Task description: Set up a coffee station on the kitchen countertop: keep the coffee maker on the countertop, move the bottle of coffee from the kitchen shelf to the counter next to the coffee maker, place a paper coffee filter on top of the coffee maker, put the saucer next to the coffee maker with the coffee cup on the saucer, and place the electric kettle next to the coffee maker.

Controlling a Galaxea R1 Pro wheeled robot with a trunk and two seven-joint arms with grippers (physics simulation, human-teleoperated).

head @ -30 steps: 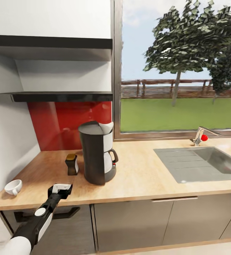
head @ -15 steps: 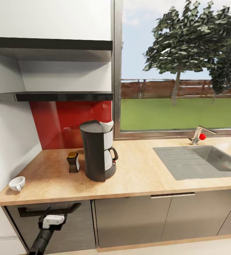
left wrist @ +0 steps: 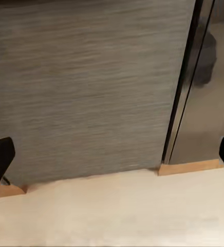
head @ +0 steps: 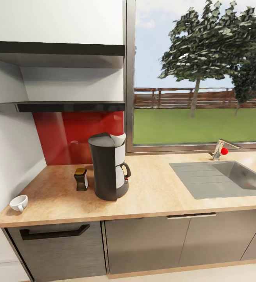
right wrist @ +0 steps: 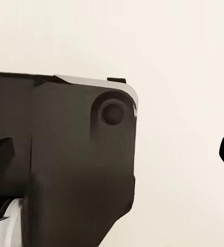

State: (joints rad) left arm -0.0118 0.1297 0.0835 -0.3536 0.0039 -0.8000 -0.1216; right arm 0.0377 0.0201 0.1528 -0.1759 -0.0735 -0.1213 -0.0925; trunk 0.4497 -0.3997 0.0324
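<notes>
On the long wooden counter (head: 155,196), standing upright: tall black coffee maker (head: 107,168), with a white paper coffee filter (head: 118,139) seated on its top. Just beside it, toward the wall: small dark bottle of coffee (head: 80,179) with a gold cap, already off the black kitchen shelf (head: 61,106). Well apart, near the counter's left end: small white coffee cup (head: 19,203), lying directly on the wood.

Compared with a second ago: left arm, then stretched over the counter's front edge, half a second ago dropped before the grey drawer front (head: 57,250), now out of the head view altogether. Also pulled back slightly in the first half-second, camera and all; steady since. Nothing on the counter shifted.

Seen from the left wrist: left end effector (left wrist: 112,159) spread wide, holding nothing, pointed at grey cabinet front and pale floor. Seen from the right wrist: right end effector (right wrist: 114,152) likewise wide and empty, aimed at a dark part of the robot's own body.

Judged from this: bottle and filter steps done, arms tucked for travel. Left to do: saucer beside the maker with the cup on it, then the electric kettle.
</notes>
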